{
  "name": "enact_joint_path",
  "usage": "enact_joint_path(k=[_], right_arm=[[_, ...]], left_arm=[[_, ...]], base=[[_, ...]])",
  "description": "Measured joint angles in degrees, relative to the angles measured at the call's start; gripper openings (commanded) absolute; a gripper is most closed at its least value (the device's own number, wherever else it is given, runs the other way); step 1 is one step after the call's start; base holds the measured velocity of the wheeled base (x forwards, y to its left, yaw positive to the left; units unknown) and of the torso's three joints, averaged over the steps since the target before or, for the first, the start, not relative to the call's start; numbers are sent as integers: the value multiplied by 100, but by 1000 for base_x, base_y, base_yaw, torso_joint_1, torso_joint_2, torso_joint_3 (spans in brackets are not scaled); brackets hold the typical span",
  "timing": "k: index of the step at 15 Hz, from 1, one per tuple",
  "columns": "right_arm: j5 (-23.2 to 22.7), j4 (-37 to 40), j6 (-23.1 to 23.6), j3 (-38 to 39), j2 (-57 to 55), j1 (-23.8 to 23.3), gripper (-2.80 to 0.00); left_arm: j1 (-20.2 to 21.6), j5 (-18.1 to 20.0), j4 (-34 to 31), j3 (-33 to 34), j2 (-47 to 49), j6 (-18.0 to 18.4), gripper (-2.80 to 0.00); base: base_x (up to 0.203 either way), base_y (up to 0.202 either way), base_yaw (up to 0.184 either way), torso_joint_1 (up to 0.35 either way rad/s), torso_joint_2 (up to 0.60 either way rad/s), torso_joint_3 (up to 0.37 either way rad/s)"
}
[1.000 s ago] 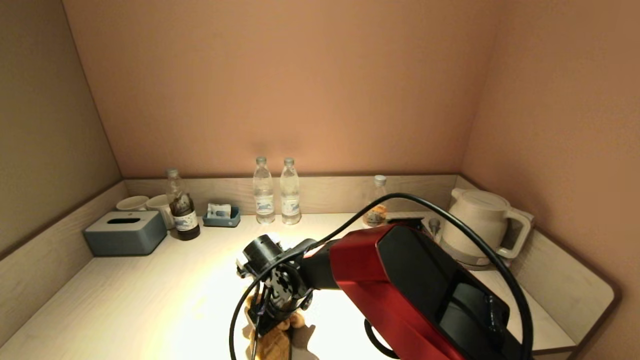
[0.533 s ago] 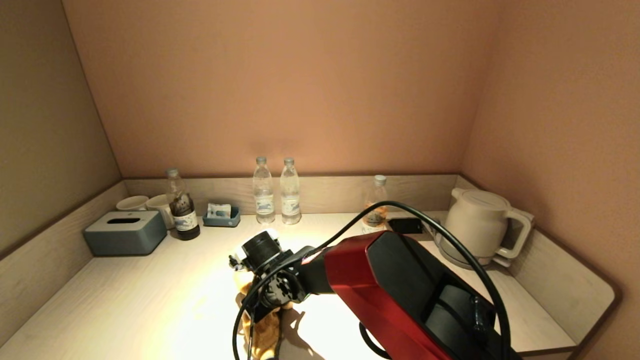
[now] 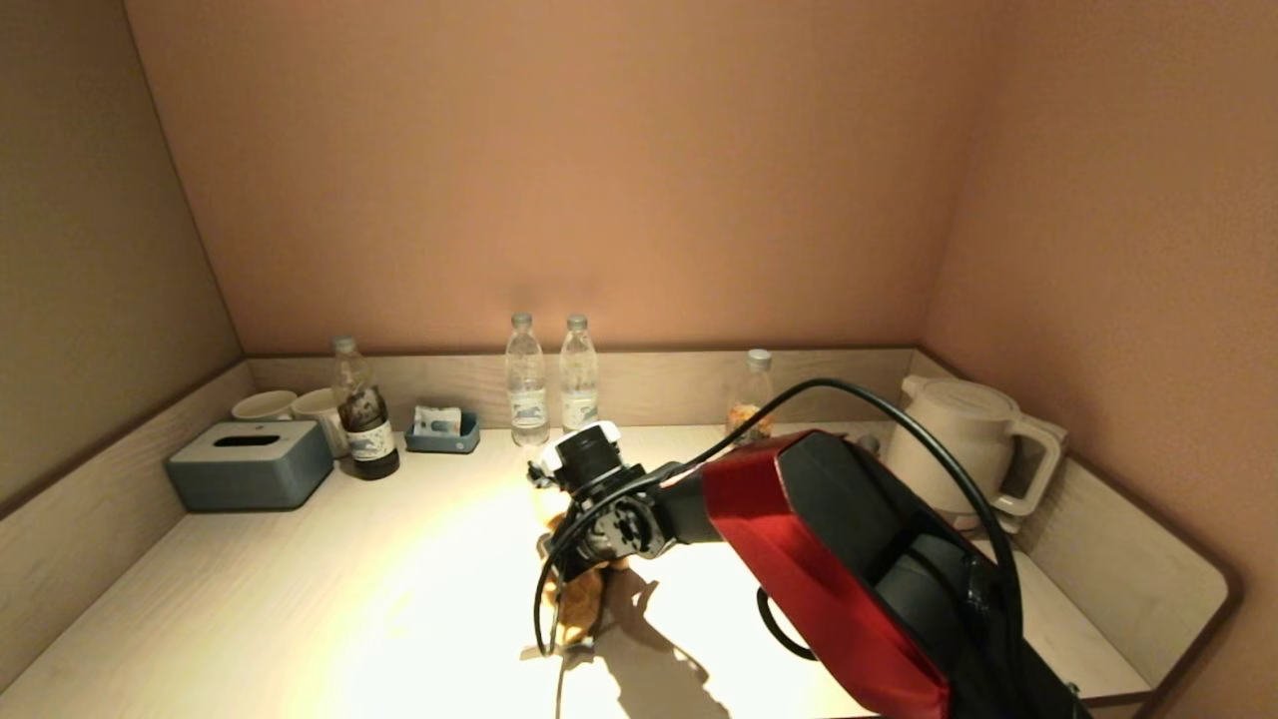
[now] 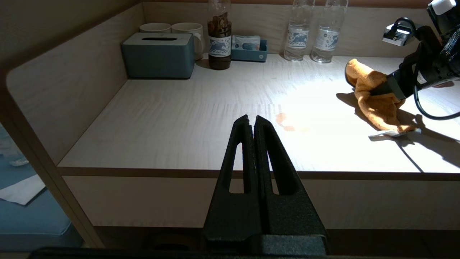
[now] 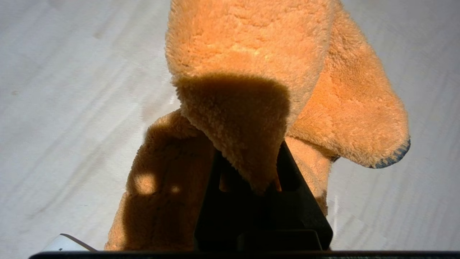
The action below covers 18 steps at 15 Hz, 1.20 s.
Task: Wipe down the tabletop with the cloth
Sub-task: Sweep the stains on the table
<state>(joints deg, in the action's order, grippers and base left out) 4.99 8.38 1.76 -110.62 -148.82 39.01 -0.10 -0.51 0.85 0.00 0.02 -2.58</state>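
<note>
The orange fluffy cloth (image 3: 582, 604) hangs from my right gripper (image 3: 574, 574) onto the pale wooden tabletop (image 3: 300, 599), a little left of centre. In the right wrist view the cloth (image 5: 251, 54) is folded over the right gripper (image 5: 249, 158), which is shut on it. The left wrist view shows the cloth (image 4: 377, 104) trailing on the table under the right gripper (image 4: 386, 88), and a small brownish stain (image 4: 287, 122) to its left. My left gripper (image 4: 251, 120) is shut and empty, parked before the table's front edge.
Along the back wall stand a grey tissue box (image 3: 250, 464), two cups (image 3: 265, 404), a dark bottle (image 3: 367, 419), a blue tray (image 3: 442, 431), two water bottles (image 3: 527, 384), another bottle (image 3: 751, 399) and a white kettle (image 3: 963, 439).
My right arm has swung from the front centre toward the back and right, dragging the cloth across the table with it. The left gripper has not moved.
</note>
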Motion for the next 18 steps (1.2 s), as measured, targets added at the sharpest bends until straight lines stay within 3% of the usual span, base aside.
enact_joint_path(k=[5, 8, 10, 14, 18], right_arm=[[107, 556, -72, 48, 108, -295, -280], [75, 795, -133, 387, 262, -233, -280], [44, 899, -216, 825, 481, -12, -280], [13, 953, -265, 948, 582, 625, -280], [-4, 925, -180, 284, 346, 1009, -280]], left_arm=[[2, 2, 2, 0, 0, -2, -280], [-1, -1, -2, 0, 0, -2, -280], [-1, 0, 0, 0, 0, -2, -280], [-1, 0, 0, 0, 0, -2, -280], [2, 2, -1, 0, 0, -2, -280]], base=[[0, 0, 0, 0, 0, 0], [0, 0, 0, 0, 0, 0], [0, 0, 0, 0, 0, 0], [0, 0, 0, 0, 0, 0], [0, 0, 0, 0, 0, 0]])
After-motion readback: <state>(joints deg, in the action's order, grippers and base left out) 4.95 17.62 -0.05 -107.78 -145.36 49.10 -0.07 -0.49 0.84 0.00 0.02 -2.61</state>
